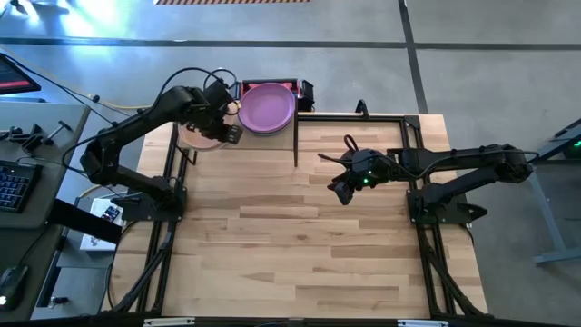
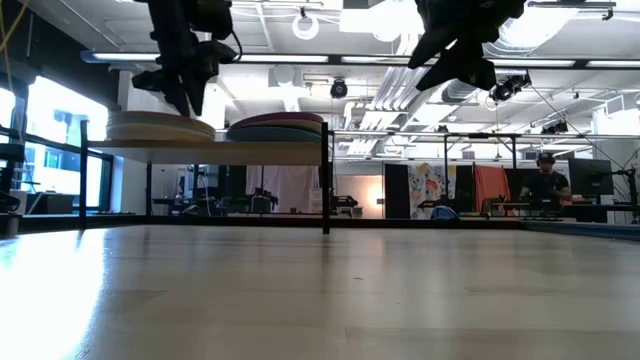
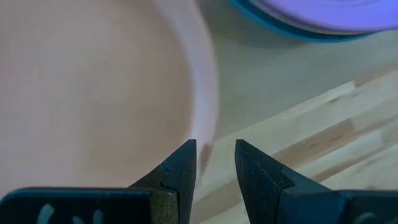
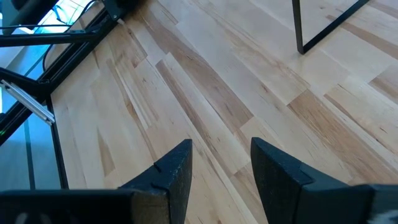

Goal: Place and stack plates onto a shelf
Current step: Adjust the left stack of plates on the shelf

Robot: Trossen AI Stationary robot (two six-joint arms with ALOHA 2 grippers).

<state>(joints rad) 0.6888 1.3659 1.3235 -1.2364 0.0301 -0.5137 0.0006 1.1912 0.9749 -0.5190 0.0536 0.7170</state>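
Note:
The shelf (image 2: 200,150) stands at the table's far left on thin black legs. It bears two stacks of plates. The right stack is topped by a purple plate (image 1: 267,107) over a blue one (image 3: 280,28). The left stack (image 2: 160,126) is topped by a peach plate (image 1: 200,136). My left gripper (image 1: 229,129) points down over that plate's right rim, its fingers a little apart, one over the plate and one outside the rim. My right gripper (image 1: 343,191) hangs open and empty above the table's middle right. My left gripper (image 3: 214,152) stands astride the peach plate's rim (image 3: 205,106) from above, pointing down. The plate lies flat on the left stack. Shelf wood shows between the rim and the outer finger (image 3: 249,168). I cannot tell whether the inner finger touches the plate.
The shelf's black front leg (image 1: 296,145) stands on the tabletop near the far middle; it also shows in the right wrist view (image 4: 298,28). The planked tabletop (image 1: 300,245) stretches bare toward the near edge. Black frame rails (image 1: 427,245) run along both sides of the table.

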